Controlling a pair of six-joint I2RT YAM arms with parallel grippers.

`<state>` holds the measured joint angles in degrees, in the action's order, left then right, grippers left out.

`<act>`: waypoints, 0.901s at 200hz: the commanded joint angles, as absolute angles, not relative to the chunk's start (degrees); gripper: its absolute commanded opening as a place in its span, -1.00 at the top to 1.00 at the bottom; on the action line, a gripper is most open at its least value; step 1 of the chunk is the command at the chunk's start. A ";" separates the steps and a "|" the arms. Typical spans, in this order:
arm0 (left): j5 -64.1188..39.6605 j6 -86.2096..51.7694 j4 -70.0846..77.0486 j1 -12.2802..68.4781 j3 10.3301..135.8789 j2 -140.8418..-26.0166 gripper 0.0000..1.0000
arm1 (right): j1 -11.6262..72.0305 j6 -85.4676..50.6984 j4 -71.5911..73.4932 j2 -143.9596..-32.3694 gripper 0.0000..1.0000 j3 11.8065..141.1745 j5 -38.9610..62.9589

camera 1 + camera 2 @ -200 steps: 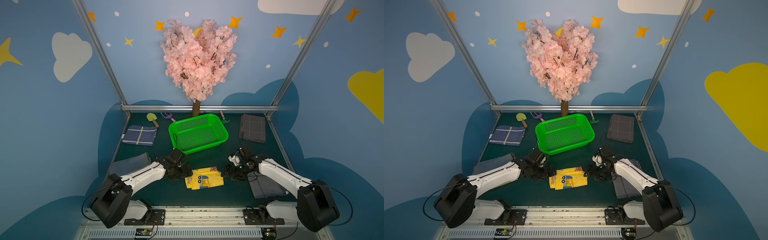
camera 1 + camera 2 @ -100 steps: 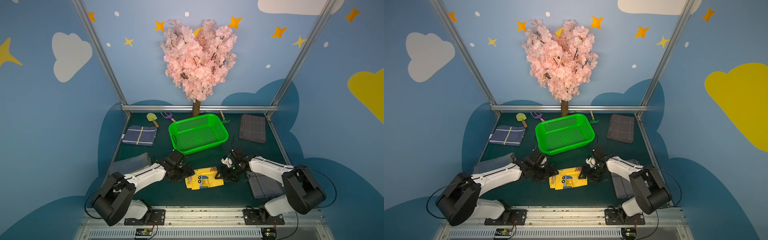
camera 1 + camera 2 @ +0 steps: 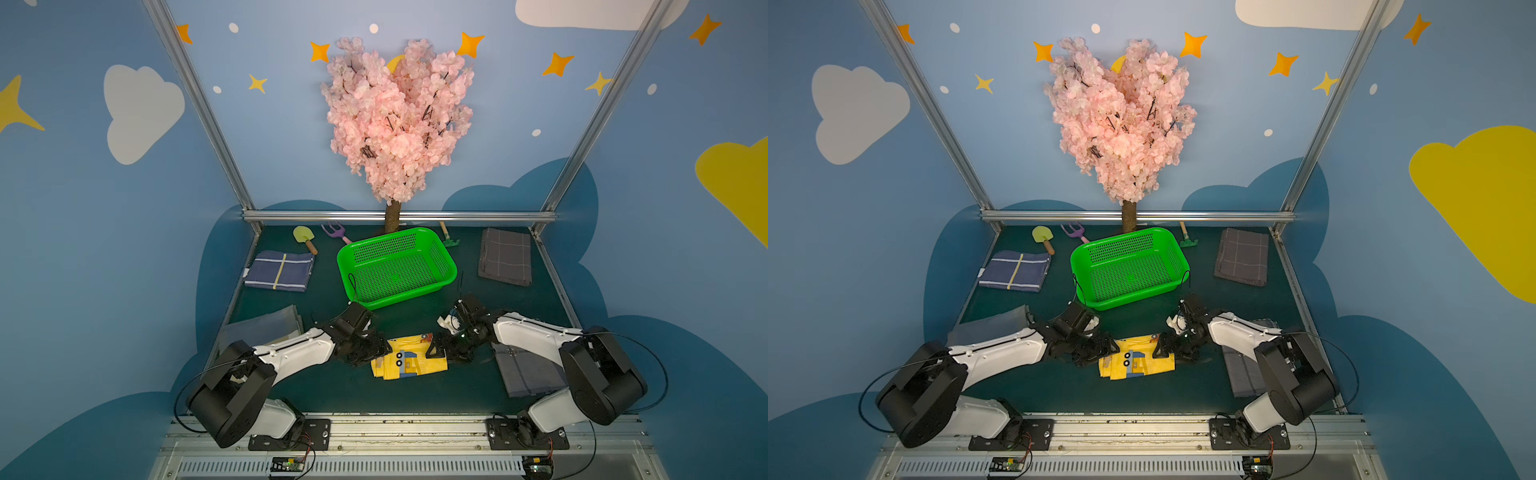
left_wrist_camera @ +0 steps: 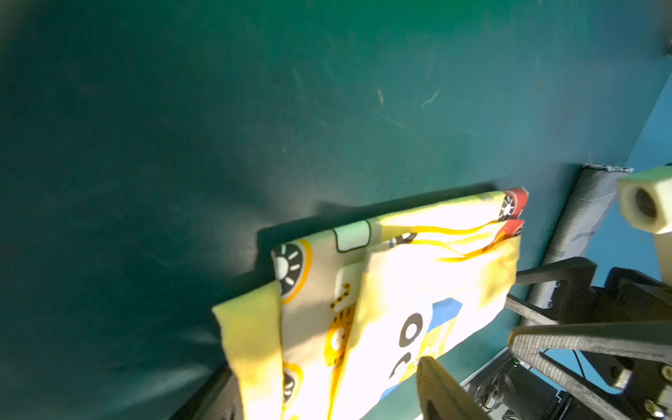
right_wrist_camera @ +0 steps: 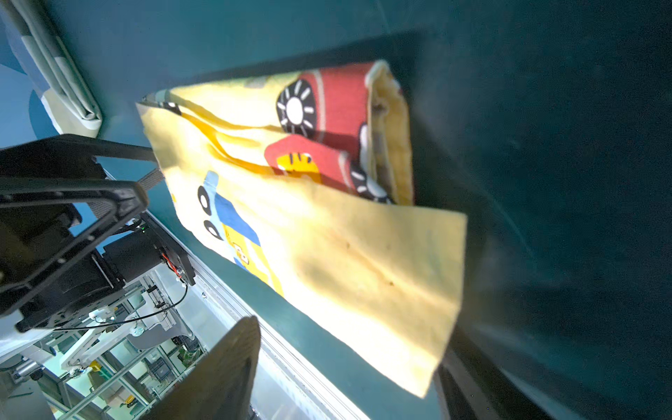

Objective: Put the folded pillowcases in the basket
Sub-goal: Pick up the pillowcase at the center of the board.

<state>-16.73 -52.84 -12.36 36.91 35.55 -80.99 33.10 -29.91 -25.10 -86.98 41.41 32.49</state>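
Note:
The folded pillowcase (image 3: pixel 409 359) (image 3: pixel 1138 361) is yellow with printed cars and lies flat on the dark green table, in front of the basket. The bright green mesh basket (image 3: pixel 386 249) (image 3: pixel 1121 249) stands empty behind it. My left gripper (image 3: pixel 380 351) (image 4: pixel 327 392) is low at the cloth's left end. Its jaws are open, and the pillowcase (image 4: pixel 382 291) lies between the fingers, one fingertip at the cloth's edge. My right gripper (image 3: pixel 436 353) (image 5: pixel 345 367) straddles the right end of the pillowcase (image 5: pixel 309 218). It is open, with a strip of table between one finger and the cloth.
Other folded cloths lie around: blue plaid (image 3: pixel 278 270) back left, grey check (image 3: pixel 505 257) back right, grey (image 3: pixel 262 328) under the left arm, blue-grey (image 3: pixel 528 370) under the right arm. Toy shovel (image 3: pixel 305 239), fork (image 3: pixel 334 230), rake (image 3: pixel 449 237) and the tree trunk (image 3: pixel 392 216) line the back.
Both grippers have slid inward from beside the pillowcase onto its two ends. The right arm has swung its elbow inward. The pillowcase has stayed in place.

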 commanded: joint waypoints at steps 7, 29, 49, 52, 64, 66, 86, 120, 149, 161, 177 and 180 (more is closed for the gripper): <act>-18.29 -52.94 -14.49 37.84 34.01 -82.95 -0.23 | 34.19 -30.06 -22.94 -89.25 -0.40 41.72 31.73; -17.29 -52.74 -15.94 37.85 34.10 -82.45 0.21 | 34.32 -29.97 -22.98 -89.60 -0.18 41.81 31.77; -16.77 -52.58 -16.35 37.88 34.19 -82.45 0.70 | 34.37 -29.97 -23.01 -89.98 0.28 41.70 31.76; -16.76 -52.64 -16.35 37.90 34.19 -82.44 0.80 | 34.38 -29.94 -23.02 -90.02 0.34 41.67 31.71; -16.70 -52.65 -16.18 38.04 34.19 -82.45 0.94 | 34.43 -29.88 -23.08 -90.16 0.58 41.49 31.76; -16.70 -52.65 -16.17 38.05 34.19 -82.38 0.94 | 34.45 -29.88 -23.06 -90.17 0.63 41.49 31.80; -16.35 -52.51 -16.31 38.35 34.63 -82.32 0.94 | 34.76 -29.71 -23.26 -90.08 0.99 41.65 31.80; -14.89 -52.18 -17.84 39.47 36.56 -80.36 0.94 | 36.91 -28.88 -27.27 -87.27 1.00 43.88 27.83; -11.32 -51.18 -21.05 41.08 39.17 -76.10 0.94 | 39.11 -28.39 -31.52 -83.22 1.00 46.64 23.53; -10.81 -50.90 -22.09 41.32 40.25 -74.09 0.94 | 39.70 -28.32 -33.24 -81.35 1.00 47.87 22.08; -10.05 -50.36 -23.83 41.57 41.70 -71.65 0.94 | 40.18 -28.21 -35.55 -78.42 1.00 49.86 20.20; -9.88 -50.28 -24.17 41.55 42.01 -71.24 0.94 | 40.32 -28.14 -35.97 -77.87 1.00 50.33 19.94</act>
